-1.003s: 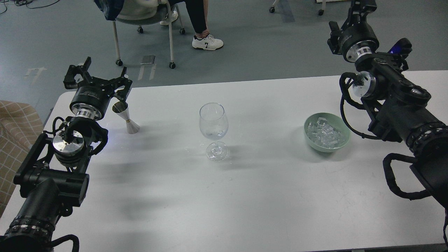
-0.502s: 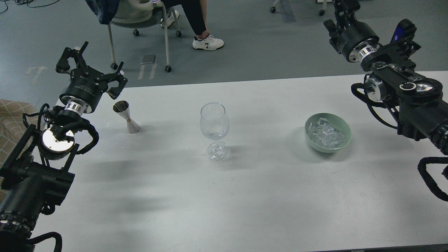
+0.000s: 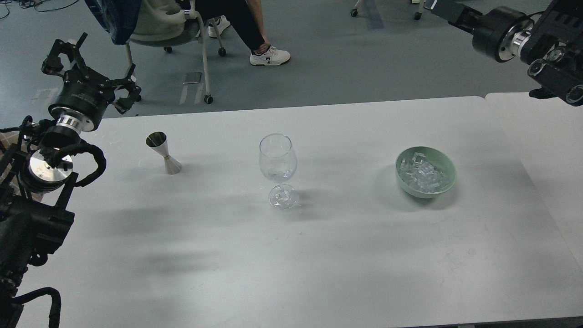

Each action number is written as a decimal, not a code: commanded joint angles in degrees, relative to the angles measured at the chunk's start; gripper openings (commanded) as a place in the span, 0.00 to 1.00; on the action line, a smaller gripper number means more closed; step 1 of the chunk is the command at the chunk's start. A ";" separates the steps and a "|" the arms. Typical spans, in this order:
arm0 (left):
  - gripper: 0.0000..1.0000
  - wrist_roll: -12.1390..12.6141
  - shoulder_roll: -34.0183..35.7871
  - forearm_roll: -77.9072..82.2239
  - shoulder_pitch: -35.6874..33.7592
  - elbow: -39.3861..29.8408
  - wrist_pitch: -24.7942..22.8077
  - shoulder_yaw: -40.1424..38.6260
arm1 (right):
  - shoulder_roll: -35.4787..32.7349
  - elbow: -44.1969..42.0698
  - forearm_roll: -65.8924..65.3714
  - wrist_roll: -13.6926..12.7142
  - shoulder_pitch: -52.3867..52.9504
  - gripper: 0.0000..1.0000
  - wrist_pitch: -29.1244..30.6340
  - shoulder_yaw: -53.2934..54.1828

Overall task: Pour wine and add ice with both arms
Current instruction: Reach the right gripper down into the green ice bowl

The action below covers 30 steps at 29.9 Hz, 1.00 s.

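A clear wine glass (image 3: pixel 278 157) stands upright at the middle of the white table (image 3: pixel 319 255). Its bowl is empty. A green bowl (image 3: pixel 447 169) to the right holds several ice cubes (image 3: pixel 422 173). A steel jigger (image 3: pixel 163 152) stands to the left of the glass. My left gripper (image 3: pixel 91 68) is open and empty, above the table's far left corner and apart from the jigger. My right arm (image 3: pixel 524 36) crosses the top right corner. Its gripper is partly cut off by the top edge.
A second white table (image 3: pixel 542 136) adjoins on the right. Beyond the far edge, a person with white shoes (image 3: pixel 269 55) sits on a wheeled chair (image 3: pixel 191 27) on the grey floor.
Both arms have pulled back outward. My left gripper moved up and left, away from the jigger. My right arm rose to the top right corner, its gripper turning to point left.
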 commanded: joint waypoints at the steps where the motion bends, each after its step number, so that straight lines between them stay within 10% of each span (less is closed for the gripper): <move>1: 0.98 -0.23 -0.20 -0.25 0.58 -0.05 0.03 -0.40 | 0.33 0.84 -5.06 -0.02 -0.14 1.00 -0.01 -3.62; 17: 0.97 -3.39 -0.99 -2.27 0.76 4.17 0.30 -4.71 | -12.94 26.58 -26.32 -0.02 -0.58 0.99 -0.36 -11.09; 30: 0.97 -2.69 -3.10 -2.27 0.84 4.17 -0.58 -4.18 | -13.83 27.91 -29.58 -0.02 -3.57 0.98 -0.10 -11.53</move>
